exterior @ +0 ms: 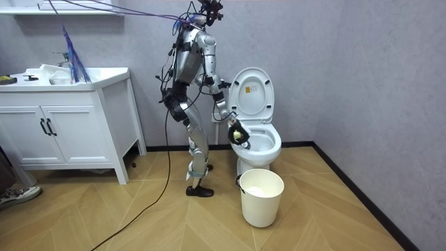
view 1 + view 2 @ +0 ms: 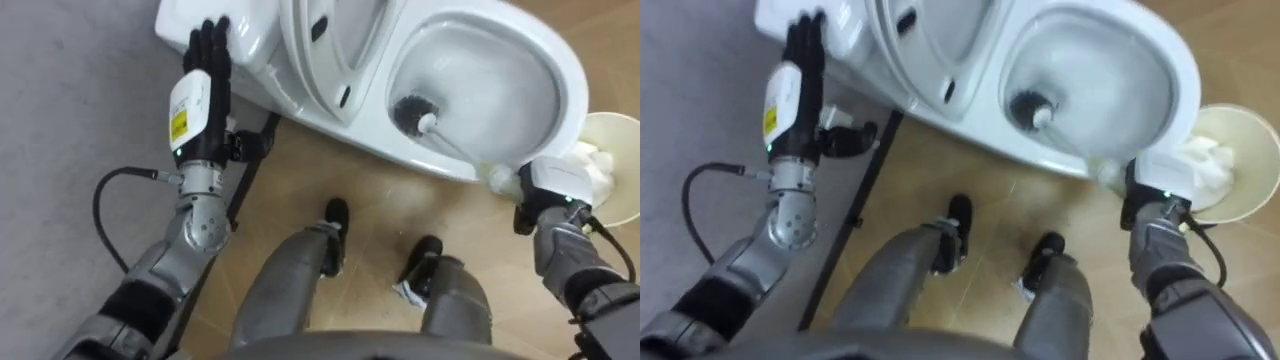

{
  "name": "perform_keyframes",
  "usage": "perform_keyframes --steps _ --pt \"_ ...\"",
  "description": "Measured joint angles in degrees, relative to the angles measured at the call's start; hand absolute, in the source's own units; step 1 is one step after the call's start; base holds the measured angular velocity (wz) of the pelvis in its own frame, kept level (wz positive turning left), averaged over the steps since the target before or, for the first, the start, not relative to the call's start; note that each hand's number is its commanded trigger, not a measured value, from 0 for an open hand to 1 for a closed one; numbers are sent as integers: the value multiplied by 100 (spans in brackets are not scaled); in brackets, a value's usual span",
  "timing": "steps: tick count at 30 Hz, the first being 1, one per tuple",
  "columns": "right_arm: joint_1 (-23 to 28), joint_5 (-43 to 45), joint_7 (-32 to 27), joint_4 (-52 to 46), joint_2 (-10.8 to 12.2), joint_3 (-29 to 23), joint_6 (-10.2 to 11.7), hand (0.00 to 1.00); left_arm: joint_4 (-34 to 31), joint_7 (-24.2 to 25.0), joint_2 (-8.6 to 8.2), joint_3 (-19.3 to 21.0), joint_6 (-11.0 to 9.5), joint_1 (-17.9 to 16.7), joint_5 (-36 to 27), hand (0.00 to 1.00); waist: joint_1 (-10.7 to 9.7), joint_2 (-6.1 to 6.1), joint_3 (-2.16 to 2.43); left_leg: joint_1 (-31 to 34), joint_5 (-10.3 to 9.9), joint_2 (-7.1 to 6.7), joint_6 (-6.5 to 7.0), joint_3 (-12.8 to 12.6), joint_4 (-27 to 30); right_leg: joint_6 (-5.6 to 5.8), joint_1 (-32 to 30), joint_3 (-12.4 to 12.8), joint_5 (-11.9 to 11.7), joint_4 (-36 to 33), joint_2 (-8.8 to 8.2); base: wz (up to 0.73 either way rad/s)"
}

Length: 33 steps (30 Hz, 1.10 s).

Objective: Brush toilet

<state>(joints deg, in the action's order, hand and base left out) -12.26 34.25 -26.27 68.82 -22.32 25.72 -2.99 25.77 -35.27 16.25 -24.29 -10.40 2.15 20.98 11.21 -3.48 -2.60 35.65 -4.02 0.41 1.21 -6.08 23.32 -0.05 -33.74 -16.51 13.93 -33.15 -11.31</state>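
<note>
We stand close against the side of the toilet (image 2: 572, 85), facing it. Its lid (image 2: 330, 45) is tipped up against the tank (image 2: 252, 35) so the bowl lies open below us, which is what the scrubbing needs. The cream bucket (image 2: 628, 205) sits on the floor just beside the front of the bowl, with something white heaped in it. We judge it is parked there within reach of our right side. The toilet brush (image 2: 425, 122) is in the bowl, its dark bristle head low on the inner wall and its pale handle slanting up over the near rim. Our right hand (image 2: 540, 195) meets that handle just outside the rim with fingers curled round its end, wrist bent inward to aim the head downward. Our left hand (image 2: 205, 85) reaches out on a straightened arm and lies flat, fingers straight, on the tank top. It looks like a brace while we lean over the bowl.
</note>
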Motion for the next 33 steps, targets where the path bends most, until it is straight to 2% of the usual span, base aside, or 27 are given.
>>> perform_keyframes --steps 1,3,7,10,12,13,14,15,17,18,21,23,27,31,33 --pt "63 -5 -2 -1 2 -4 1 100 34 6 0 8 -1 -53 3 0 -15 -5 16 -65 -15 8 -11 5 -22 -3 82 -28 3 43 7 0" --pt "320 -27 75 0 3 -41 47 100 190 53 3 129 -5 -267 77 0 -92 47 81 -411 -31 17 -39 10 -224 -8 430 -77 12 242 45 -2" --pt "664 -111 274 10 -2 -335 38 100 566 225 34 469 28 -624 98 0 -191 166 157 -911 -50 42 -77 9 -428 10 982 -115 16 575 125 -3" --pt "1012 -273 392 33 41 -627 37 100 854 402 38 767 77 -995 81 0 -303 307 183 -1393 -70 69 -108 9 -600 51 1572 -198 -7 952 208 6" --pt "1345 -368 403 20 148 -941 38 100 1389 747 29 996 388 -1200 -141 0 -394 420 231 -1756 -82 79 -127 8 -729 86 2019 -262 -26 1259 284 13" --pt "1425 -367 407 -1 211 -1035 34 100 1546 814 20 1100 464 -1285 -142 0 -410 448 248 -1867 -89 81 -138 6 -784 92 2115 -256 -22 1314 302 0" --pt "1574 -347 426 -64 321 -1190 34 100 1813 898 -6 1320 612 -1480 -142 0 -428 533 256 -2024 -152 113 -193 7 -825 96 2305 -261 -24 1453 364 0" --pt "1726 -328 467 -159 403 -1317 42 100 1936 961 -47 1567 746 -1650 -146 0 -465 609 258 -2136 -210 141 -210 8 -825 104 2482 -286 -30 1578 415 0" --pt "1932 -313 530 -222 459 -1465 47 100 1971 1002 -165 1838 857 -1952 -195 0 -504 618 252 -2298 -327 191 -219 23 -811 127 2779 -358 -79 1807 502 11" --pt "2047 -323 543 -235 506 -1556 42 100 1994 1018 -249 1936 876 -2091 -334 0 -506 603 230 -2429 -385 185 -218 60 -809 146 2985 -399 -94 1927 523 13" --pt "2135 -394 620 -258 669 -1590 41 100 1984 1058 -313 2087 878 -2341 -458 0 -479 591 217 -2752 -464 170 -240 68 -876 177 3340 -440 -63 2047 526 5" --pt "2140 -363 684 -290 713 -1590 51 100 1984 1072 -416 2265 889 -2430 -456 0 -492 582 208 -2905 -473 152 -251 70 -939 184 3476 -451 -45 2055 515 0" --pt "2280 -367 732 -415 742 -1625 47 100 2089 1074 -638 2660 884 -2476 -474 0 -460 569 229 -3309 -472 79 -251 93 -1144 233 3846 -489 -13 2154 472 0" --pt "2368 -313 772 -491 804 -1867 57 100 2209 1121 -658 2685 963 -2563 -628 0 -462 628 257 -3495 -473 27 -249 116 -1238 269 4008 -476 8 2241 441 0" --pt "2345 -299 787 -444 863 -2091 42 100 2314 1205 -662 2839 1044 -2561 -793 0 -466 651 258 -3570 -473 15 -249 113 -1269 273 4075 -462 7 2265 440 0"
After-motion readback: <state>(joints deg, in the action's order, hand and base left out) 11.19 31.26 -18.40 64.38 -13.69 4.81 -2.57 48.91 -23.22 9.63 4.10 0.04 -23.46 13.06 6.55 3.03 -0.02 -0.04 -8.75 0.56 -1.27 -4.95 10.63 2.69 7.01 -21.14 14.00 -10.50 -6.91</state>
